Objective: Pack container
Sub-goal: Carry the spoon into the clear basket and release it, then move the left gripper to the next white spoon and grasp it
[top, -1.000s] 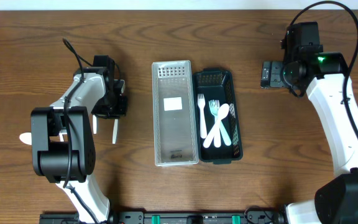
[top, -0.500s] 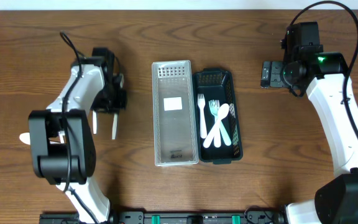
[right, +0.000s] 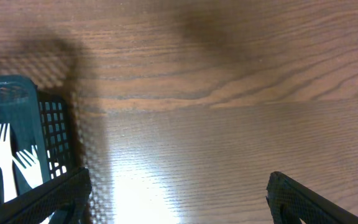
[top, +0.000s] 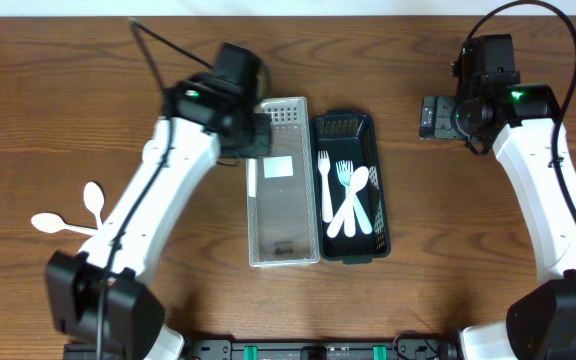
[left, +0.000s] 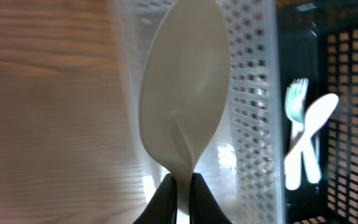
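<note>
I am pinching the white plastic spoon (left: pixel 182 106) by its handle in the left fingers (left: pixel 158 204), bowl forward, over the clear perforated tray (top: pixel 282 215) just left of the dark green mesh basket (top: pixel 353 122), ready for packing. The right fingers (right: pixel 48 198) are standing wide and empty, right of that basket, out of the way.

Overhead, the light is bright and even from above. The surface (top: pixel 48 120) shows crisp grain, with only faint, short shadows beside the clear tray (top: pixel 281 215) and the black basket (top: pixel 344 122). The left arm (top: pixel 168 168) is slightly smeared near its upper end. The left wrist view is soft only in part: the spoon (left: pixel 182 99) sits near the lens, fairly sharp, but the wood streaks. In the right wrist view a white glare patch lies low on the wood, a dim shadow crosses the top left, and the right gripper (right: pixel 179 180) shows only dark, underlit fingers.
</note>
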You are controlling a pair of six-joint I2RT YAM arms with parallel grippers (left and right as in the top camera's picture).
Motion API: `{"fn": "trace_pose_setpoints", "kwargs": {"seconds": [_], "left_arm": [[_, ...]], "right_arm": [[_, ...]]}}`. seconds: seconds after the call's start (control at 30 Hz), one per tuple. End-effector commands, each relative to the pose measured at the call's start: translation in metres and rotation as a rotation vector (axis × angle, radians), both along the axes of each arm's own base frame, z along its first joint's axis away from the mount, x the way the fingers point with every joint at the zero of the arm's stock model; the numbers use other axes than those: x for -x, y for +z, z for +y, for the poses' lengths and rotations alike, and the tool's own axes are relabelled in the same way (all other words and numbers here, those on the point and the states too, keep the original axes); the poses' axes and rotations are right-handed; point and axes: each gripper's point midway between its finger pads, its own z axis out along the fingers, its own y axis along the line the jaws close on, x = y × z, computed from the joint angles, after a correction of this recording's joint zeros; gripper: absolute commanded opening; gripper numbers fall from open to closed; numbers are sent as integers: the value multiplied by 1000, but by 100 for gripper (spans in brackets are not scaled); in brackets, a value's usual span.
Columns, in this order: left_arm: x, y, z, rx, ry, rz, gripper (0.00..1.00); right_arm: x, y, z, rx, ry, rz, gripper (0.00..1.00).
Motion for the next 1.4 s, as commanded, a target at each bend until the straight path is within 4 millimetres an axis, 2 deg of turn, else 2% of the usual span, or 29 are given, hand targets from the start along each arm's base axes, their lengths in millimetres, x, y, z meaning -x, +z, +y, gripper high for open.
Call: {"fn": "trace_pose_setpoints", "kwargs": {"seconds": [0.0,0.13,0.2,0.3,0.37,0.4,0.43,0.5,0.6,0.67,0.77,0.8,0.9,1.03,1.23,1.37], "left_arm": [[7,-23,-21,2,24,66,6],[11,-51,-32,-31,8,131,9],[11,-60,-32,-42,7,152,17],[6,-57,-25,-60,-30,128,35],[-3,-46,-13,-82,-30,86,53],[-8,-36,-1,-101,-6,54,61],[-12,-27,10,-118,19,28,65],[-18,-8,37,-148,82,-23,68],[-20,17,89,-180,194,-66,74],[-18,27,124,-185,285,-68,76],[-14,29,175,-194,414,-45,77],[-13,26,191,-197,460,-32,77],[-12,12,226,-189,555,-7,77],[-13,-16,249,-194,606,32,77],[-24,-69,252,-217,554,126,77],[-26,-108,245,-187,510,215,77]], "right_arm": [[-1,-2,-6,16,-2,6,94],[0,-3,-6,16,-2,9,94],[0,-3,-6,17,-3,12,94],[1,-3,-6,17,-2,14,94],[0,-3,-6,17,-2,12,94],[0,-3,-6,17,-2,12,94],[0,-3,-6,17,-2,12,94],[0,-3,-6,18,-2,12,94],[0,-3,-7,22,-4,12,94],[0,-3,-8,25,-6,12,94],[0,-3,-8,27,-7,12,94],[0,-3,-8,27,-7,12,94],[0,-3,-8,27,-7,12,94],[0,-3,-8,27,-7,11,94],[0,-3,-8,27,-7,11,94],[1,-3,-8,27,-7,12,94]]}}
